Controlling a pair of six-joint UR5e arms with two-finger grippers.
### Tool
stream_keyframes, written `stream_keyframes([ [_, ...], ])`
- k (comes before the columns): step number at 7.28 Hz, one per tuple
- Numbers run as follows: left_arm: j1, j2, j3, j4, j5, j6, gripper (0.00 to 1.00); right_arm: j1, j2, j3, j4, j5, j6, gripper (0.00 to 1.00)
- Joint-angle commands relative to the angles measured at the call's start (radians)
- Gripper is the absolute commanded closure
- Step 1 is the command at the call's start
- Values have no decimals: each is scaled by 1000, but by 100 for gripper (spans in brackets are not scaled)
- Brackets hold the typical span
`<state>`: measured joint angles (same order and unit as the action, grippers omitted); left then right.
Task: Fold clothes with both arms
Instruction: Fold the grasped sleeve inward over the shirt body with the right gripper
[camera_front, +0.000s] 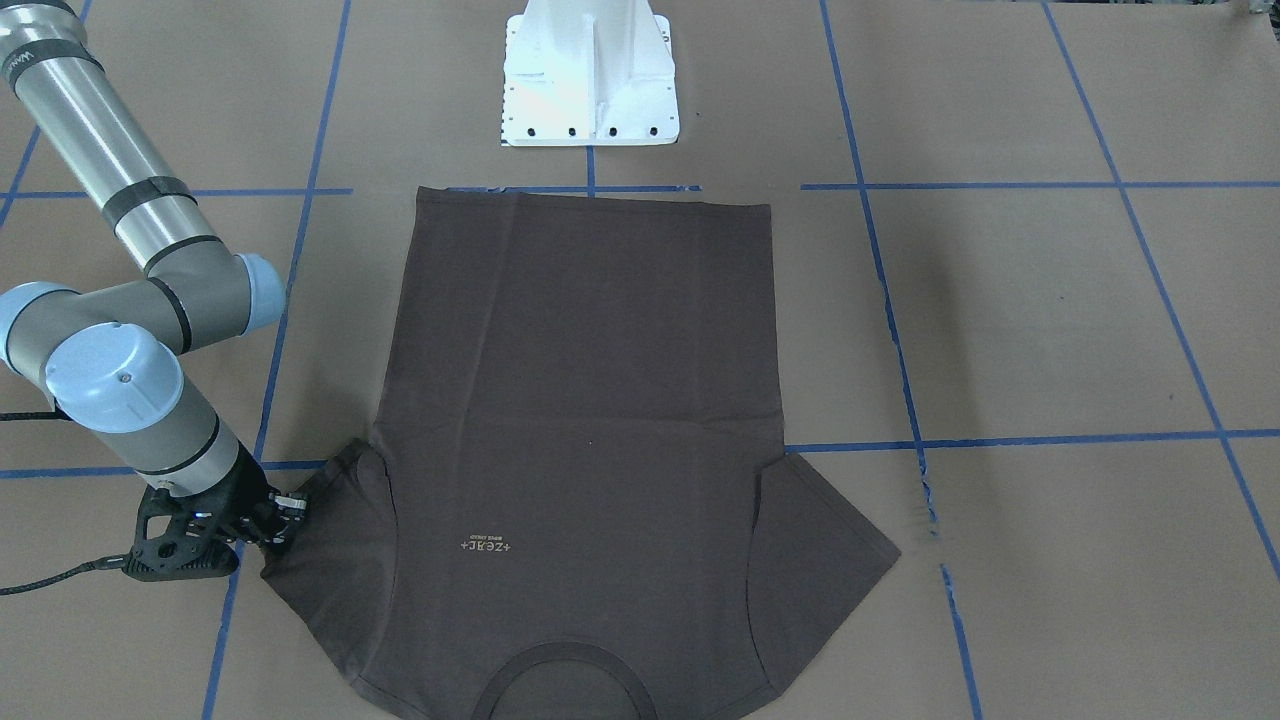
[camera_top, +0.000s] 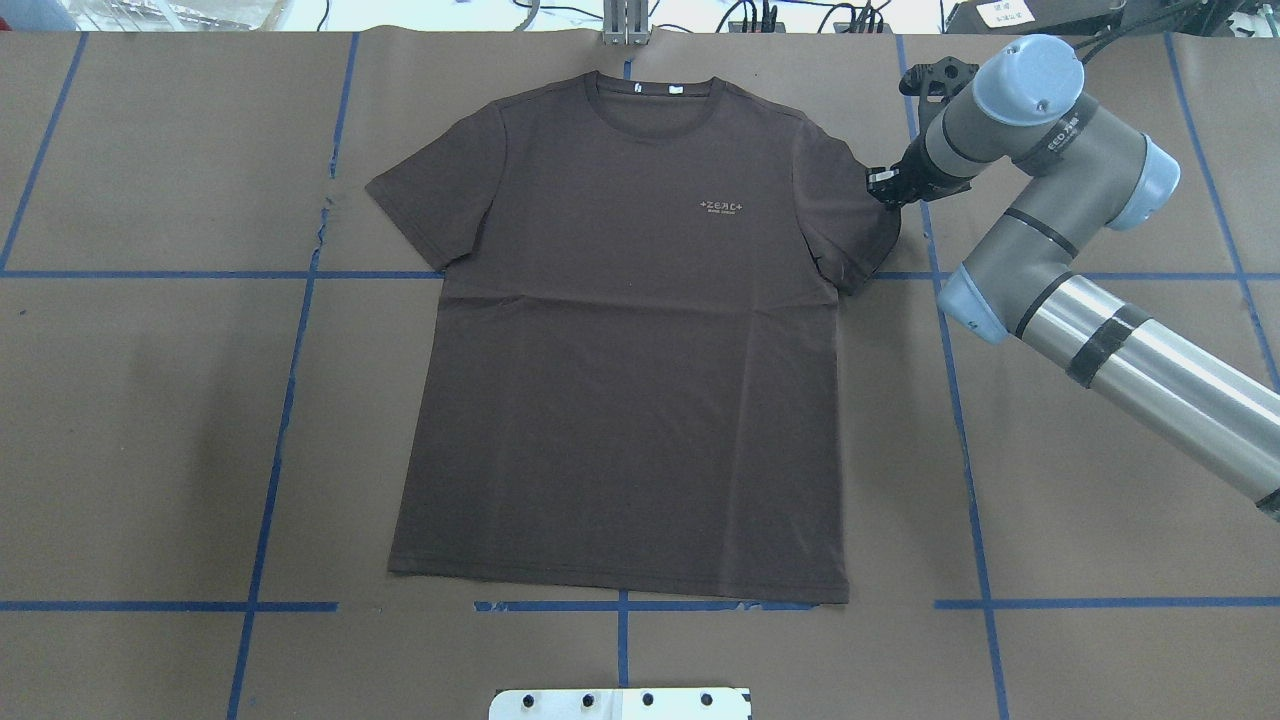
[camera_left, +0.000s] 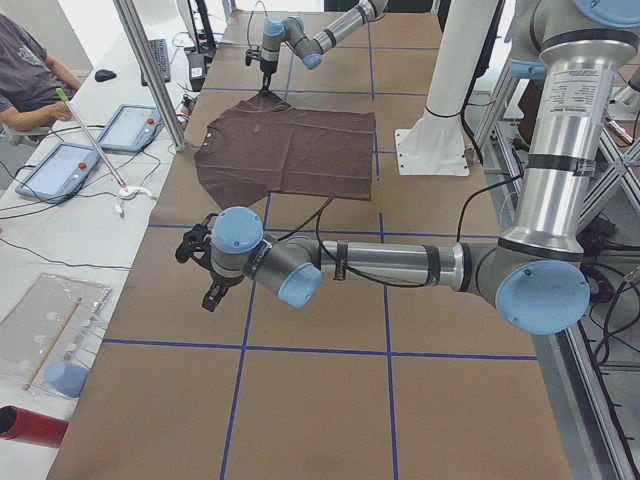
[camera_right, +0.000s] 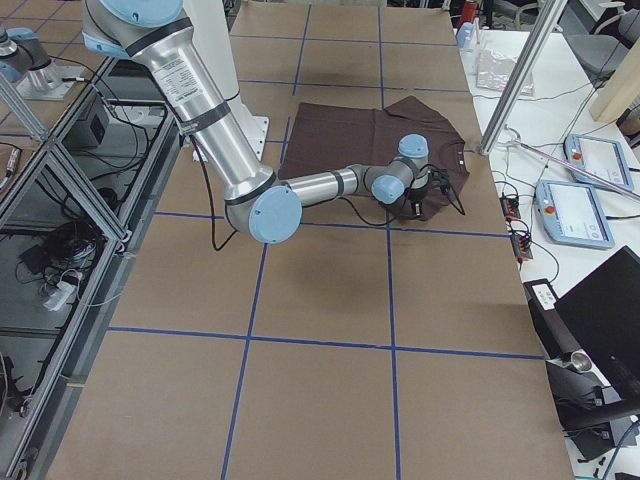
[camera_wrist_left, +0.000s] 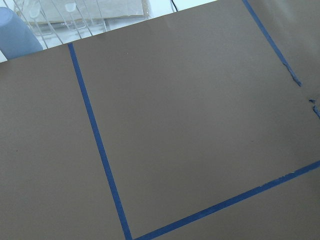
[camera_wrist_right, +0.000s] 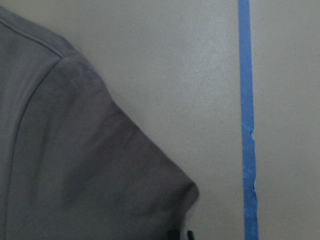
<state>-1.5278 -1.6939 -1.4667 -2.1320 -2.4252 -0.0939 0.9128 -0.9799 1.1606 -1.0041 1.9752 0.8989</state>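
Overhead exterior view, left to right: brown paper-covered table (camera_top: 150, 400) crossed by blue tape lines (camera_top: 285, 420), then the dark brown T-shirt (camera_top: 620, 380) lying flat and front up. Its collar (camera_top: 655, 95) is at the far side, its hem (camera_top: 620, 588) is nearest my base, and the left sleeve (camera_top: 430, 200) is spread out. At the right sleeve (camera_top: 850, 220) sits my right gripper (camera_top: 882, 187), its tip touching the sleeve's outer edge.

I judge the step to be taking that sleeve to fold it inward. To do it well I should catch both layers at the cuff and nothing of the paper. Then I should lift only a little and carry the sleeve straight across toward the logo (camera_top: 725, 206), so the body does not drag or wrinkle. My left gripper (camera_left: 200, 270) hangs over bare table well apart from the shirt. It should come to the other sleeve so that the 2 folds match.

A little is hard to read. My right fingers are pinching cloth. The right wrist view cuts them off at its bottom edge, but the fixed views show them at the sleeve. My left gripper shows only in the left side view, and it is open. The front-facing view crops the collar.
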Motion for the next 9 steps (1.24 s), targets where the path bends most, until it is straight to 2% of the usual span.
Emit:
stream_keyframes([
  [1, 0, 0, 0, 1, -2, -1, 0, 3, 3, 19, 5, -1, 3, 100],
  [3, 0, 0, 0, 0, -2, 0, 0, -9, 29, 69, 1, -13, 3, 100],
  [4, 0, 0, -1, 1, -2, 0, 0, -38, 82, 65, -4, -59, 3, 100],
  [6, 0, -1, -1, 1, -2, 0, 0, -124, 221, -20, -15, -198, 5, 100],
  [7, 0, -1, 0, 1, -2, 0, 0, -149, 280, -72, -11, -240, 9, 100],
  [8, 0, -1, 0, 1, -2, 0, 0, -155, 300, -90, -7, -242, 12, 100],
  [9, 0, -1, -1, 1, -2, -1, 0, -160, 299, -91, -4, -245, 14, 1],
])
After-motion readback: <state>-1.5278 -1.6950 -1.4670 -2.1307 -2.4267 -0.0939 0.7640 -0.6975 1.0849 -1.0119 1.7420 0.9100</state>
